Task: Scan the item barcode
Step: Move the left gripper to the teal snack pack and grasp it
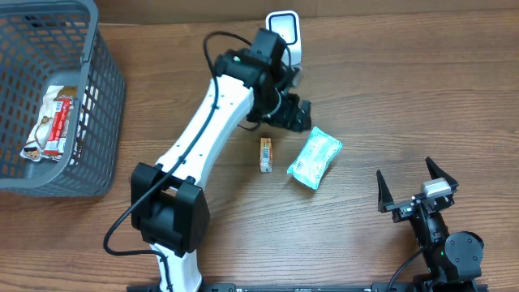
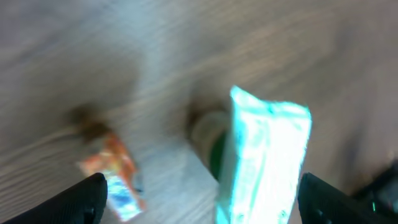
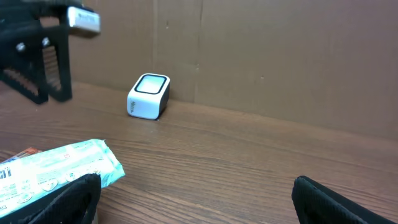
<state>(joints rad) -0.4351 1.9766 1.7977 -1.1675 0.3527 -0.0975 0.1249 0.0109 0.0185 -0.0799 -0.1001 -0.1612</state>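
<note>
Okay, overhead view first. Your left gripper (image 1: 293,113) hangs over the table (image 1: 389,97), just in front of the scanner (image 1: 284,31) that stands at the far edge. Its fingers are spread and hold nothing. The teal packet (image 1: 315,158) lies flat on the wood, near that gripper but apart from it, on the side toward the arm bases. A small orange box (image 1: 266,154) lies just beside the packet, not touching it. A grey basket (image 1: 101,105) sits at far left with a red-and-white wrapper (image 1: 53,126) inside. Your right gripper (image 1: 418,188) sits at the front right, well apart from the packet, with its fingers wide and empty.

Left wrist view, badly blurred. You see the fingers (image 2: 87,199) at both lower corners, far apart, with nothing clamped between them. The teal packet (image 2: 267,162) lies below on the wood, with the orange box (image 2: 115,177) off to one side. There is a dark roundish patch by the packet, and you cannot tell what it is.

Right wrist view. Its own fingers (image 3: 81,196) show at both bottom corners, wide and empty. The teal packet (image 3: 56,171) lies at lower left on the table. The scanner (image 3: 149,95) stands upright near a cardboard wall (image 3: 280,56). The left gripper (image 3: 37,62) shows at top left, clear of both.
</note>
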